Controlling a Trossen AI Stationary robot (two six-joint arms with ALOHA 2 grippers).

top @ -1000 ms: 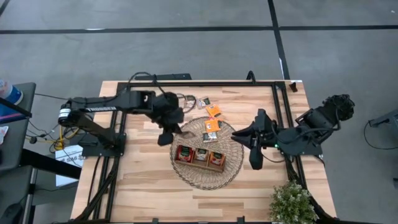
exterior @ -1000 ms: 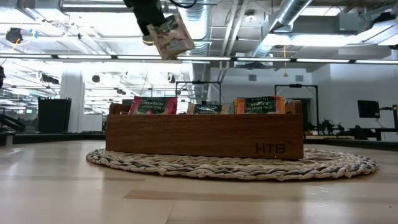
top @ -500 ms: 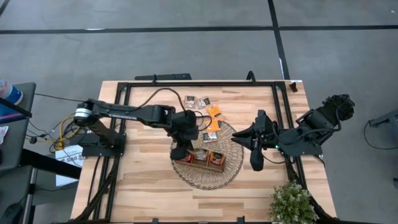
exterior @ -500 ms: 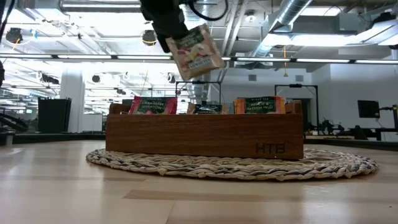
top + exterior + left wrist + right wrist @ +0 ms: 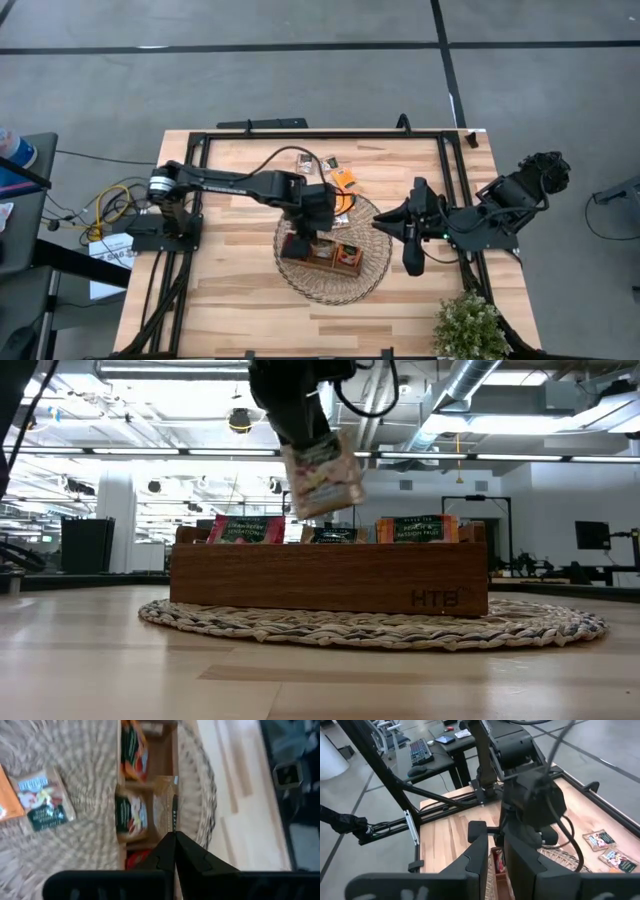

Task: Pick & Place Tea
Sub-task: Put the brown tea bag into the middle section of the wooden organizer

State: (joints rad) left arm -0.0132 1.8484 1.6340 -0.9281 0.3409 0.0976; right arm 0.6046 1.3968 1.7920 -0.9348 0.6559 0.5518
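left gripper hanging a sachet over the tray

left gripper (image 5: pixel 305 435) is pinching a pale tea sachet (image 5: pixel 322 475) at centre frame, just above the wooden tray (image 5: pixel 330 575). three compartments are already showing tea; several loose sachets (image 5: pixel 343 180) are waiting up top. right gripper (image 5: pixel 412 255) is idling at right, fingers nearly closed, empty.

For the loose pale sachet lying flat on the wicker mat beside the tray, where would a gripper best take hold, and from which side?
Judging by its pose, from straight above. The pale sachet lies flat on the mat, apart from the tray, so pinch across two opposite edges, fingers straddling its width. The orange sachet sits close on one side, so close across the other pair.
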